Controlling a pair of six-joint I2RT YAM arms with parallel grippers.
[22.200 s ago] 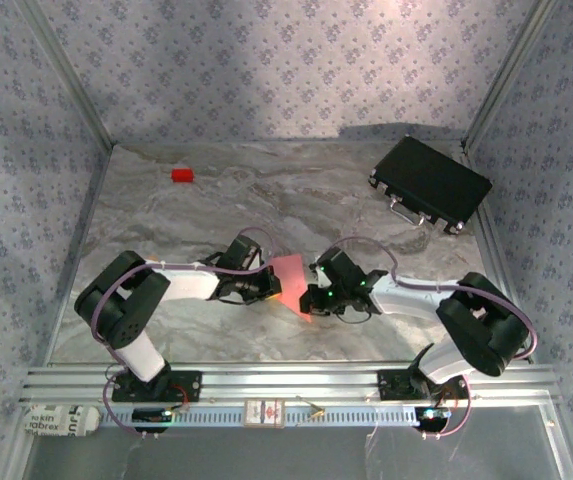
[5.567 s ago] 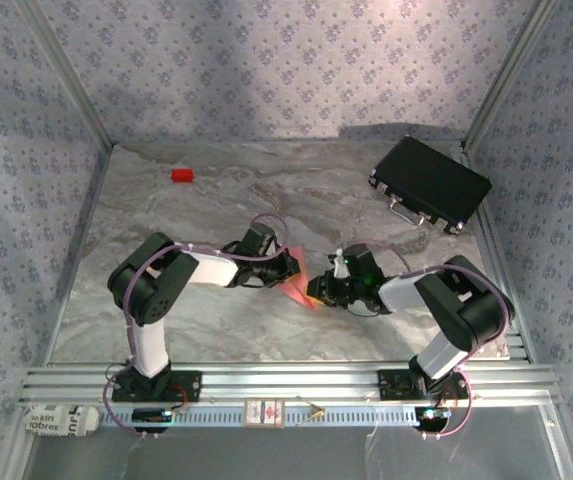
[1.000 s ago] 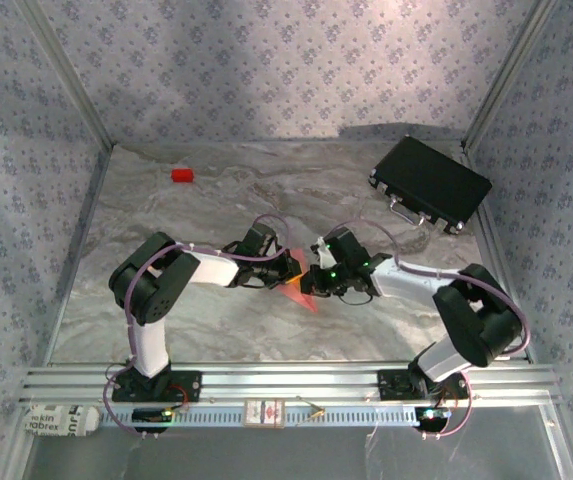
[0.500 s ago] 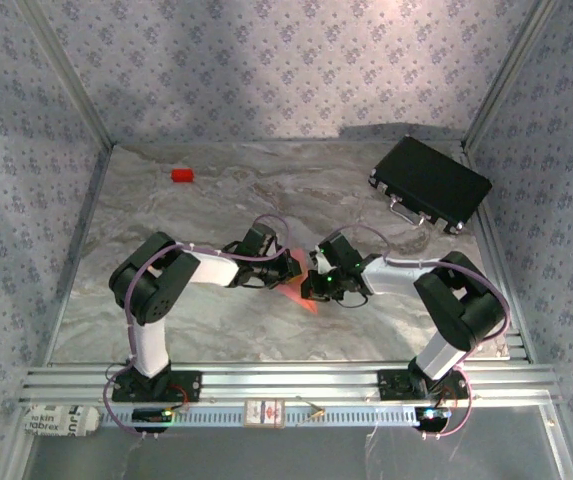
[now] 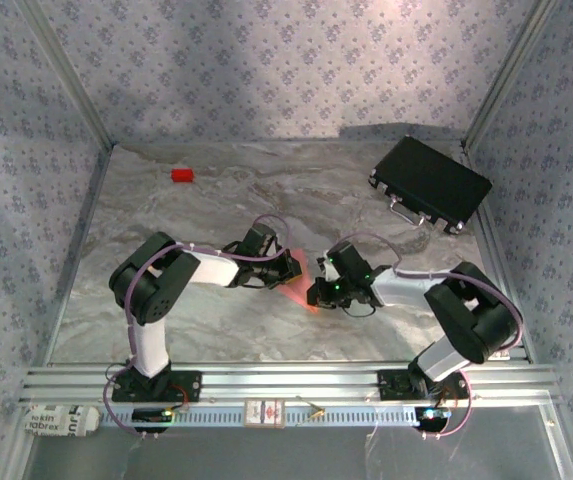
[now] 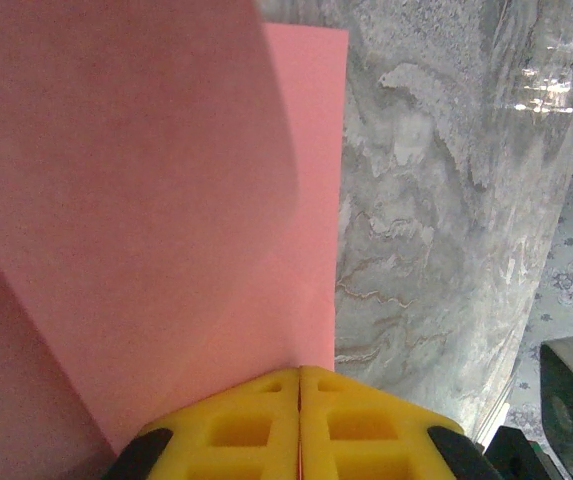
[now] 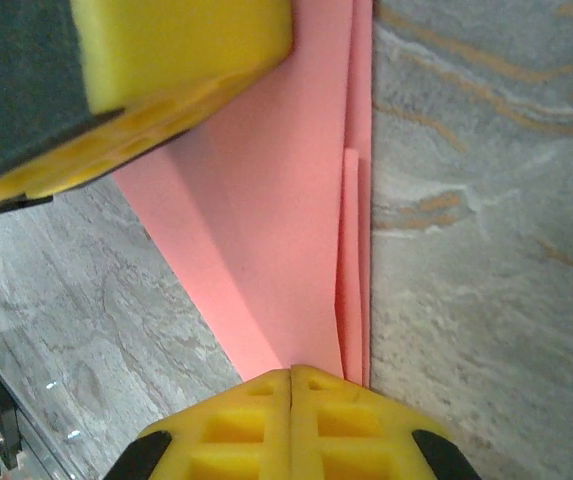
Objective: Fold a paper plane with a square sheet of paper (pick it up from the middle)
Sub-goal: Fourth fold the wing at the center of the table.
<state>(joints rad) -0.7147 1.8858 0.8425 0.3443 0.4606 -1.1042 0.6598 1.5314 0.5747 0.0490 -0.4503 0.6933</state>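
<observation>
Left pincer (image 5: pixel 294 270) and right pincer (image 5: pixel 315 293) meeting at a folded salmon-pink paper sheet (image 5: pixel 310 300) on a marbled grey surface (image 5: pixel 186 320).

Left pincer: yellow pads (image 6: pixel 236 420) pressed together and clamped on one edge of the sheet, paper spreading wide straight ahead of the tips, one flap curling over another. Right pincer: pads (image 7: pixel 226 420) shut tight, tips set at the narrow end of the creased layers, paper fanning out ahead toward the left pincer's yellow finger; impossible to tell if nipping the paper or only pressing on it. Tips of both pincers close together, facing across the sheet. Small red block (image 5: pixel 182 175) well beyond the left pincer, off to its left. Black case (image 5: pixel 431 183) well beyond the right pincer, off to its right.
</observation>
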